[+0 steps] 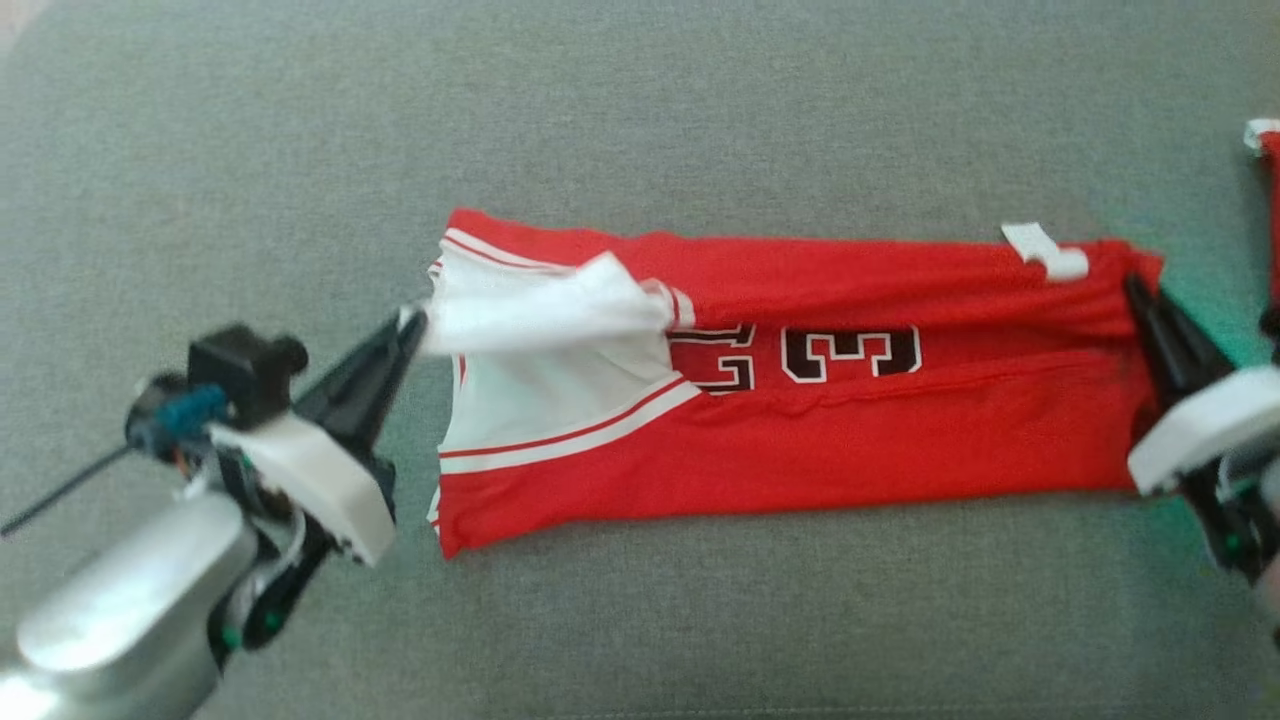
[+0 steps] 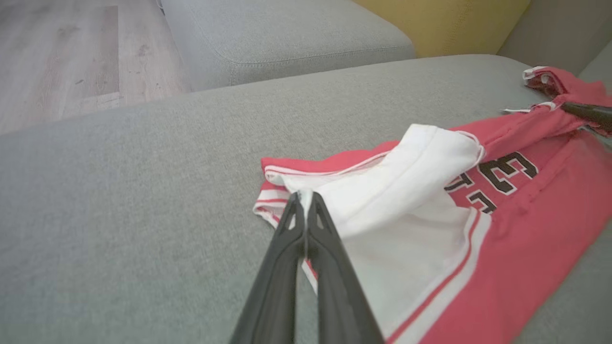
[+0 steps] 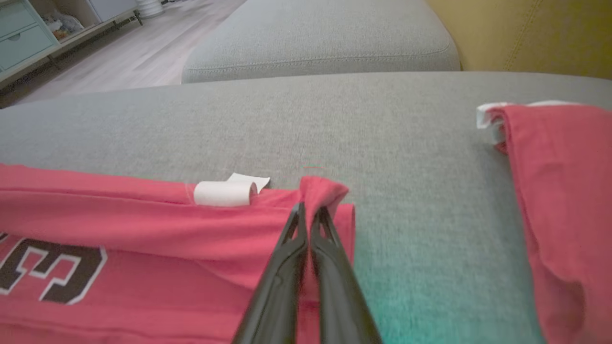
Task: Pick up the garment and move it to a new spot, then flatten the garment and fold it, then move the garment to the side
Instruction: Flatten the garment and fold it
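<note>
jersey (image 1: 800, 400) stretched between claws – both pinching ends

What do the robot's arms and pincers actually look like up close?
The left gripper and right gripper each have two long, tapering black fingers in a white wedge-shaped housing. The left forearm is shiny silver, carrying a black boxy block, a teal connector and a thin black cable.

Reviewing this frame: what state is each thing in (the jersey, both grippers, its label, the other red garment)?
jersey, folded into a long strip on the cushion, white flap raised.
left gripper, shut on the jersey's white flap.
right gripper, shut on the jersey's red end.
label, curled.
other red garment, lying apart from the jersey.
</note>
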Motion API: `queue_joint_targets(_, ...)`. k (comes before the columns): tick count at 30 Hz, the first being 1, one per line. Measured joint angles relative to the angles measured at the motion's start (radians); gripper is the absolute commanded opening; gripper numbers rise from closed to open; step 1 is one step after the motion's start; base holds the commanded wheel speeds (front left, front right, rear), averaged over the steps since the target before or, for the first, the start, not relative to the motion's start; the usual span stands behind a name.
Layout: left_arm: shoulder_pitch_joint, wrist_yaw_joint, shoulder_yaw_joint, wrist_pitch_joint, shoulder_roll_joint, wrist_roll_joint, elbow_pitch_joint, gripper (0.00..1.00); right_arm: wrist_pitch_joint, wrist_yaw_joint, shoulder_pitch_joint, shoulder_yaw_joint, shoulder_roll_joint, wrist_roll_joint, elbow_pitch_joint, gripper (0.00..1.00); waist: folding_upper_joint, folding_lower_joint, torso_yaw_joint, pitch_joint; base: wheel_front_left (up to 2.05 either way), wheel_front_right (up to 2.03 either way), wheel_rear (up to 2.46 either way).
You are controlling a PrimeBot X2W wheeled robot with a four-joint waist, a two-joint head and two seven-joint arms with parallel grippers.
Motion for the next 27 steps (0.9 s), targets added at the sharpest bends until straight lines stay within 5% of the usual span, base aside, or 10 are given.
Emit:
queue_joint_targets(6, 0.075, 0.042, -0.001, -0.021, 0.011, -0.034, -0.054, 0.00, 0.000, 0.000, 0.096, -0.070, 0.007, -0.044, -0.041, 0.00, 0.0000, 0.0001, 0.003, -0.023, 0.00, 0.00, 0.00)
queue_joint_targets(7, 0.086, 0.048, -0.001, -0.025, 0.011, -0.039, -0.056, 0.00, 0.001, 0.000, 0.105, -0.081, 0.010, -0.051, -0.045, 0.39, 0.0000, 0.0001, 0.002, -0.027, 0.00, 0.00, 0.00)
queue_joint_targets(8, 0.098, 0.051, -0.002, -0.027, 0.010, -0.044, -0.056, 0.00, 0.001, 0.000, 0.114, -0.095, 0.015, -0.058, -0.046, 1.00, 0.0000, 0.0001, 0.001, -0.032, 0.00, 0.00, 0.00)
queue_joint_targets(9, 0.111, 0.058, -0.003, -0.028, 0.007, -0.051, -0.055, 0.18, 0.002, 0.000, 0.125, -0.114, 0.021, -0.065, -0.045, 1.00, 0.0000, 0.0001, 0.001, -0.036, 0.00, 0.00, 0.00)
queue_joint_targets(11, 0.141, 0.072, -0.006, -0.046, -0.005, -0.061, -0.044, 1.00, 0.002, 0.000, 0.147, -0.167, 0.041, -0.079, -0.043, 1.00, 0.0000, 0.0001, 0.000, -0.046, 0.00, 0.00, 0.00)
queue_joint_targets(19, 0.271, 0.203, 0.079, -0.221, -0.162, -0.015, 0.023, 1.00, 0.000, 0.000, 0.303, -0.430, 0.164, -0.197, -0.119, 1.00, 0.0000, 0.0001, 0.000, -0.105, 0.00, 0.00, 0.00)
queue_joint_targets(23, 0.368, 0.285, 0.266, -0.222, -0.301, 0.209, -0.011, 1.00, -0.002, 0.000, 0.412, -0.590, 0.278, -0.297, -0.212, 1.00, 0.0000, 0.0001, 0.006, -0.139, 0.00, 0.00, 0.00)
queue_joint_targets(27, 0.497, 0.311, 0.363, -0.225, -0.412, 0.432, -0.046, 1.00, -0.002, 0.000, 0.472, -0.648, 0.373, -0.355, -0.225, 1.00, 0.0000, 0.0000, 0.019, -0.171, 0.00, 0.00, 0.00)
